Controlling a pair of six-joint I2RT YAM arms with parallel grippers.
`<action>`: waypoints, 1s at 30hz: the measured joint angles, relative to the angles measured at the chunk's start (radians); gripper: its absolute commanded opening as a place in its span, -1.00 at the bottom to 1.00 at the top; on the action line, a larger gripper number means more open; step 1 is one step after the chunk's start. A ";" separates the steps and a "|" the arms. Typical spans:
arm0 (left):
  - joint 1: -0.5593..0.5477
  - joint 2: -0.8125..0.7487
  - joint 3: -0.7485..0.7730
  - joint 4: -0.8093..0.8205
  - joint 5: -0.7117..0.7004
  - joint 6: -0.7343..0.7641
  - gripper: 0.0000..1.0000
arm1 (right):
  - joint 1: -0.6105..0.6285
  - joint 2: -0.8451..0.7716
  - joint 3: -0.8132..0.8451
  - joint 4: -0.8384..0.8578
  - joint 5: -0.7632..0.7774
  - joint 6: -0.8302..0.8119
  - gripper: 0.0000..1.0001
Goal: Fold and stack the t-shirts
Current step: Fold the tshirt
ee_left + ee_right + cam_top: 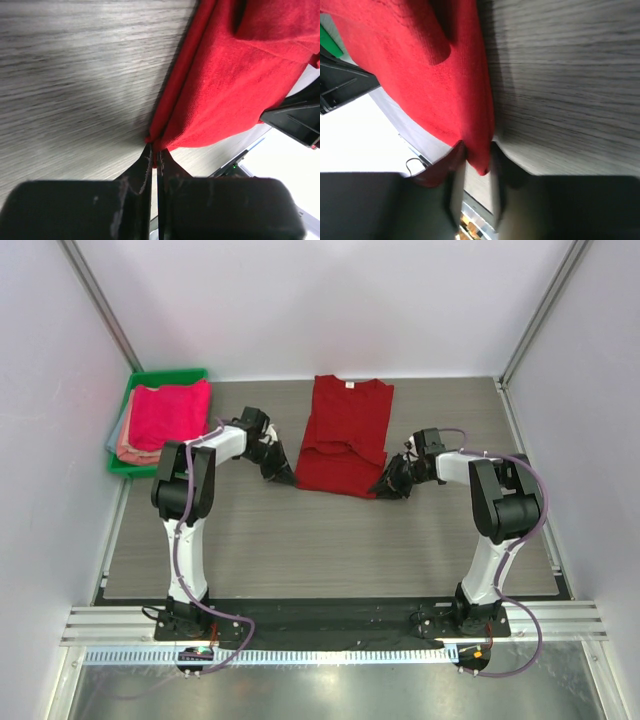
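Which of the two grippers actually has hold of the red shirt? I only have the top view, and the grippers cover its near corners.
Observer: The left wrist view shows the left gripper shut on a near corner of the red shirt, with its fingertips almost touching.
Operator: And the right one?
Observer: The right wrist view shows the right gripper closing on the other corner, with cloth filling the gap between its fingers.
Operator: Single layer or folded?
Observer: On the left, two layers of cloth run into the pinch.
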 measured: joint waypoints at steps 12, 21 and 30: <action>0.009 -0.155 -0.133 0.042 0.021 -0.038 -1.00 | -0.006 -0.023 0.037 -0.050 -0.005 -0.035 -0.97; -0.003 -0.421 -0.159 0.064 0.037 -0.048 -1.00 | -0.029 -0.211 0.091 -0.127 -0.037 -0.104 -0.97; -0.024 -0.537 -0.277 0.070 0.040 -0.053 -1.00 | -0.030 -0.278 0.096 -0.172 -0.040 -0.145 -0.97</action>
